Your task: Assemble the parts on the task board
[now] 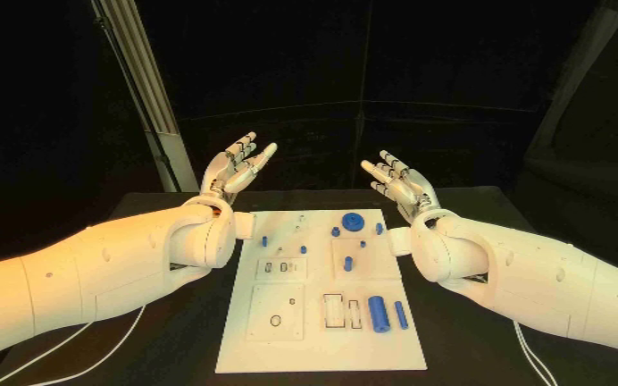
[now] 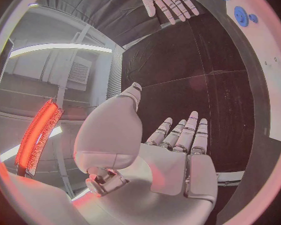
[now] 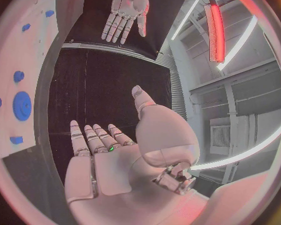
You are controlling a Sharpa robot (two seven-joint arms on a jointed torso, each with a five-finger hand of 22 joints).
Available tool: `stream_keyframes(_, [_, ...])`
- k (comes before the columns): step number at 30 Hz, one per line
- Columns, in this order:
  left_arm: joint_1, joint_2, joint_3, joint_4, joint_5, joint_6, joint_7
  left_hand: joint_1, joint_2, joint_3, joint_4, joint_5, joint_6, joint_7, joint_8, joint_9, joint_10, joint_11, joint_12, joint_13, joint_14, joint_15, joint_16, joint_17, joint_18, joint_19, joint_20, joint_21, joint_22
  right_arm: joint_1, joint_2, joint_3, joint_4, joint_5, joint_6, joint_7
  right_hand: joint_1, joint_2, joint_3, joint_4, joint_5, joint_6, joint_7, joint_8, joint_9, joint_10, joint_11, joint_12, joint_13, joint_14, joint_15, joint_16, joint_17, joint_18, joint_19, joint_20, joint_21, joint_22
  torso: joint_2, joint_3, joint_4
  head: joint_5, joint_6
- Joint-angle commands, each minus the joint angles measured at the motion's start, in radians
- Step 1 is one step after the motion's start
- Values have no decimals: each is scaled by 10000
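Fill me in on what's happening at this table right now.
Nothing is being handled at this moment. The left hand and right hand are both raised beyond the far end of the task board, fingers apart and holding nothing. The white board lies flat on the black table between the arms. Blue parts sit on it, including a round disc near the far edge and a thick cylinder at the near right.

The task board (image 1: pixel 322 332) lies in the middle of the table (image 1: pixel 477 350), with the parts (image 1: pixel 378 313) on it. The left hand (image 1: pixel 237 164) hangs beyond the board's far left corner, the right hand (image 1: pixel 401 180) beyond its far right corner, well apart.
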Motion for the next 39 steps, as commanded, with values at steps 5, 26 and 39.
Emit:
stream_keyframes(5, [84, 45, -43, -103, 324, 1000, 742, 304, -7, 29, 80, 64, 168, 1347, 75, 25, 117, 172, 82, 24, 210, 46, 93, 35, 204, 43, 102, 63, 25, -111, 161, 218, -458, -1632, 2663, -835, 1329, 117, 202, -674, 40, 1340, 1629, 264, 171, 1718, 346, 312, 188, 1926, 295, 432, 214, 468, 1746, 111, 598, 317, 3, 1, 0, 2, 2])
stream_keyframes(26, [98, -780, -52, 392, 367, 1572, 690, 754, 797, -204, -1107, -9, 6302, 1050, 1142, 453, 7636, -403, 1645, 441, 6429, -1059, 2039, 739, 1005, 6734, -276, 2242, 922, 195, -67, 274, -1329, -5667, 1348, -470, 2360, 42, 928, -2342, -56, 8464, 863, 1147, 526, 9387, -683, 1086, 444, 10199, -1115, 1655, 520, 1445, 7550, -672, 2810, 820, 235, -6, -55, -38, -124])
stream_keyframes(39, [120, -1565, -52, 1639, 28, 2327, 592, 992, 1040, -62, -1830, -4, 7333, 738, 1017, 362, 8855, -775, 1416, 437, 7778, -1481, 2078, 1244, 1001, 7988, -696, 2180, 734, 1052, 142, 276, -1628, -11448, 2446, -2584, 2491, -565, 1346, -2429, 92, 9255, 517, 882, 530, 11039, -1282, 894, 502, 13114, -2012, 2517, 1157, 1434, 9617, -1709, 5057, 1906, 934, -149, 116, -327, 173])
